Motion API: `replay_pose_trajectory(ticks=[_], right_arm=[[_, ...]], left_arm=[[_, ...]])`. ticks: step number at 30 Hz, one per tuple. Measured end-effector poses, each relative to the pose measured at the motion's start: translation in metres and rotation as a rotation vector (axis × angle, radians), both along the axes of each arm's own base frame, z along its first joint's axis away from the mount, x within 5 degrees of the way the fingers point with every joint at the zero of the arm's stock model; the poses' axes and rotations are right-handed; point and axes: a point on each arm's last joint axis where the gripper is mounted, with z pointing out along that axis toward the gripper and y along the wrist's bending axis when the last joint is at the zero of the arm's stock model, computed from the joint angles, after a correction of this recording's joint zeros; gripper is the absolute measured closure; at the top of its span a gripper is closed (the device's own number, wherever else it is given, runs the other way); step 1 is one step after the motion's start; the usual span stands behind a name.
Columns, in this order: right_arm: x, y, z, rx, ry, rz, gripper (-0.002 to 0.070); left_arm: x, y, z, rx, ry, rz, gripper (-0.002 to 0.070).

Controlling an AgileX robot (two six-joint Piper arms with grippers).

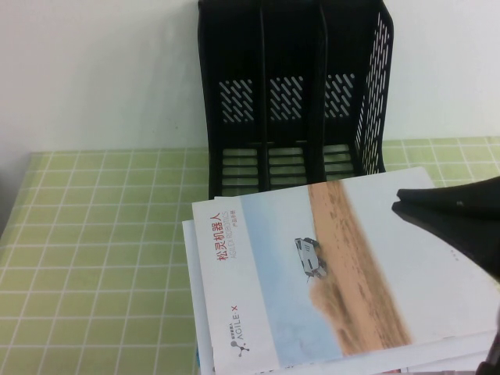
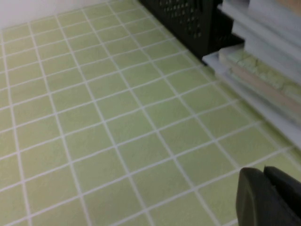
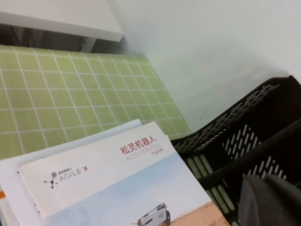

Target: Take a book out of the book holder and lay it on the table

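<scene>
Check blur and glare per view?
High view: book sharp, no glare; right tool a dark featureless shape at the frame's right edge. Left wrist view: soft throughout, left tool blurred. Right wrist view: title crisp, right tool out of focus.

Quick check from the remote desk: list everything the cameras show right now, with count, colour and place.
book holder: one, black, three compartments that look empty, back of table by the wall.
book: one, sky-and-sand cover, face up on top of the stack.
white booklets: a few, under the book, exact count unclear.
table: one, light green tiles.
right gripper: black, shut, at the book's right edge.
left gripper: black, low over bare tiles left of the stack.
</scene>
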Motion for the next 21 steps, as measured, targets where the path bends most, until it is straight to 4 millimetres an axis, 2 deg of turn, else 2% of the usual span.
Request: replay_pose_trajectory(ticks=[2,9,11,17,21], right_arm=[[0.002,0.005,-0.003,-0.017,0.006,0.000,0.0678],[0.009,0.026,-0.020,-0.093,0.034,0.004,0.0678],[0.012,0.034,-0.027,-0.125,0.046,0.004,0.0678],[0.022,0.061,-0.056,-0.239,0.088,0.005,0.0678],[0.029,0.080,-0.080,-0.327,0.121,0.009,0.0678]], left_arm=[[-0.001,0.004,-0.012,0.084,-0.010,0.002,0.0678],[0.000,0.011,-0.008,0.192,-0.164,0.041,0.0678],[0.000,0.013,-0.008,0.127,-0.145,0.090,0.0678],[0.001,0.017,-0.008,-0.215,-0.039,0.270,0.0678],[0.001,0.017,-0.008,-0.279,-0.019,0.298,0.0678]])
